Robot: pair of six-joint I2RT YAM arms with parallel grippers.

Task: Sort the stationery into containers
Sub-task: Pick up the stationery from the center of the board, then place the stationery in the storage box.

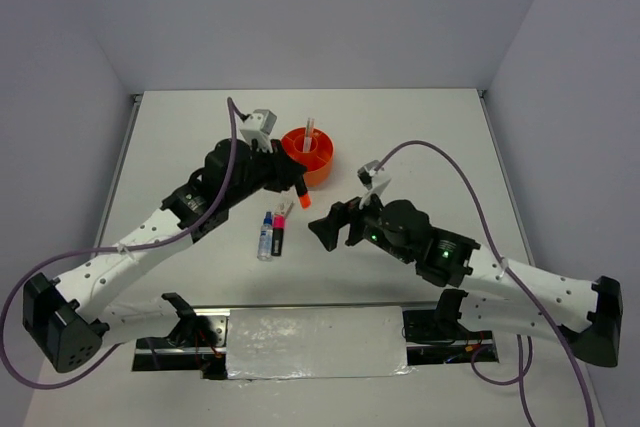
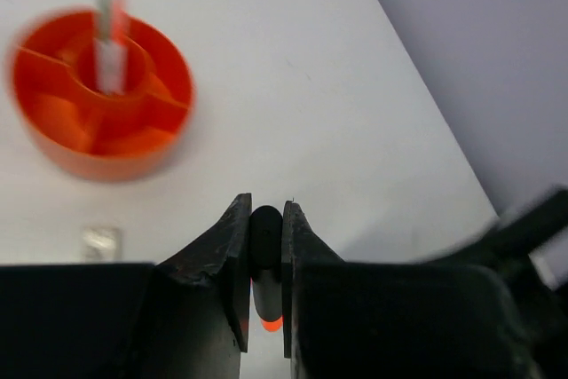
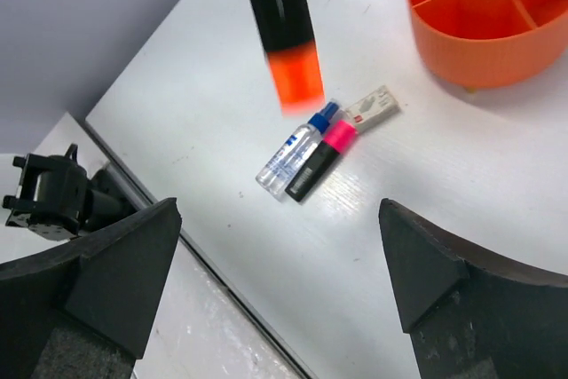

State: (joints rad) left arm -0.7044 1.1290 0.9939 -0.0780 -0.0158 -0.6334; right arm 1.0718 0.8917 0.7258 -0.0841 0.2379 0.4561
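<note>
My left gripper [image 1: 297,185] is shut on the black body of an orange-black highlighter [image 1: 303,198], holding it above the table just left of and nearer than the round orange organiser [image 1: 318,159]. In the left wrist view the jaws pinch the highlighter [image 2: 265,246], with the organiser [image 2: 133,135] ahead on the left and a thin pen [image 2: 109,37] standing in its central tube. A blue-capped spray bottle [image 3: 293,153] and a pink-black highlighter [image 3: 321,155] lie side by side on the table. My right gripper [image 3: 280,219] is open and empty above the table near them.
A small flat white piece with red print [image 3: 373,110] lies next to the pink highlighter's cap. The table's front edge [image 3: 177,228] runs some way below the bottle. The held highlighter [image 3: 284,24] hangs in front of the right wrist camera.
</note>
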